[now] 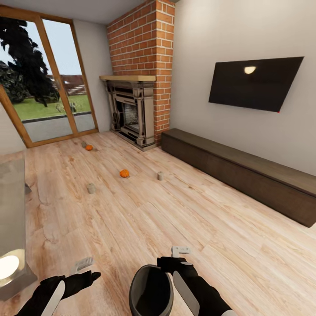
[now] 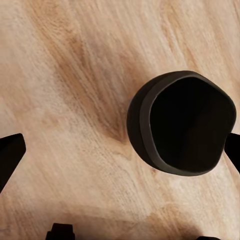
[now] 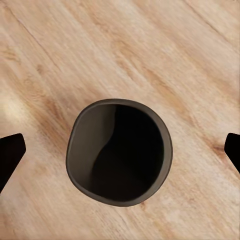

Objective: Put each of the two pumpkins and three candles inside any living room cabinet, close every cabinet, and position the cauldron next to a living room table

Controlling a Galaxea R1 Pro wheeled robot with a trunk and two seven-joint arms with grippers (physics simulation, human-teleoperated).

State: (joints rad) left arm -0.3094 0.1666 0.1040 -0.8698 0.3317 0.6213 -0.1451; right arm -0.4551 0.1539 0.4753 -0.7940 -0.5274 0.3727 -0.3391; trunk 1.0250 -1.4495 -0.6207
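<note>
Cauldron point(image 1: 150, 289): dark, round, open-topped pot standing on the floor at the robot's feet, between the two arms; its inside is black and hollow.
Right gripper point(image 1: 180, 251): black fingers spread wide above the cauldron point(image 3: 119, 152), holding nothing; the pot sits centred between the black fingertips in the right wrist view.
Left gripper point(image 1: 83, 264): open and empty, over bare floor just beside the cauldron point(image 2: 181, 122).
Pumpkins: two small orange ribbed ones on the floor, one point(image 1: 124, 173) mid-room, one point(image 1: 89, 147) nearer the glass door point(image 1: 48, 83).
Candles: three stubby beige-grey cylinders on the floor: one point(image 1: 91, 188) left of the near pumpkin, one point(image 1: 160, 176) right of it, one point(image 1: 84, 143) just beside the far pumpkin.
Cabinet point(image 1: 245, 175): long, low, dark brown, flat fronts closed, along the right wall under a black wall screen point(image 1: 254, 82).
Fireplace point(image 1: 131, 112): ornate surround at the foot of a red brick chimney.
Floor point(image 1: 145, 219): pale wood planks with visible grain.
Table point(image 1: 11, 228): grey slab edge at the far left.
</note>
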